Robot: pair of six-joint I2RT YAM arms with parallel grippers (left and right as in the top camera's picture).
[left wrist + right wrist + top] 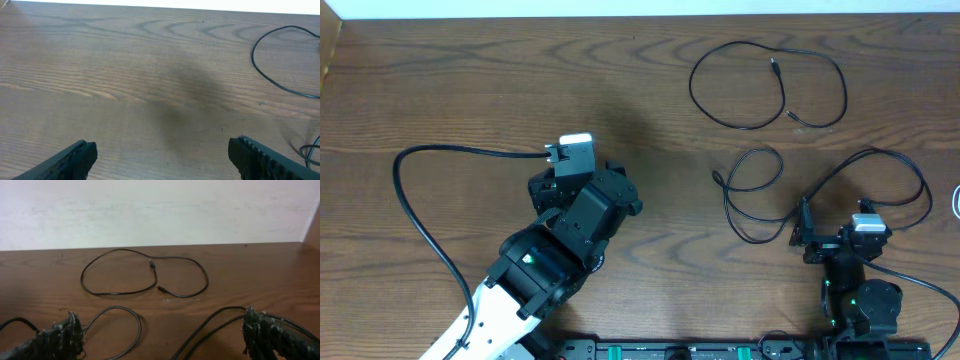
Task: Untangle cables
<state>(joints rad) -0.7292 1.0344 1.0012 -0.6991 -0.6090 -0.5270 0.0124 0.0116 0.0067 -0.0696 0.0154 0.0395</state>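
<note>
**Overhead:** My left jaws stand open over bare counter (470,80). My right jaws stand open and empty above the near black cable (757,149). The far black cable (692,85) lies apart from it, looped over itself. A white cable (956,203) shows at the right edge. No container is in view.

**Left wrist:** Only parts of two black cables show, to my right.

**Right wrist:** Two strands (210,317) run beside my fingertips. Risk: closing here may pinch both strands together and tighten the loop.
</note>
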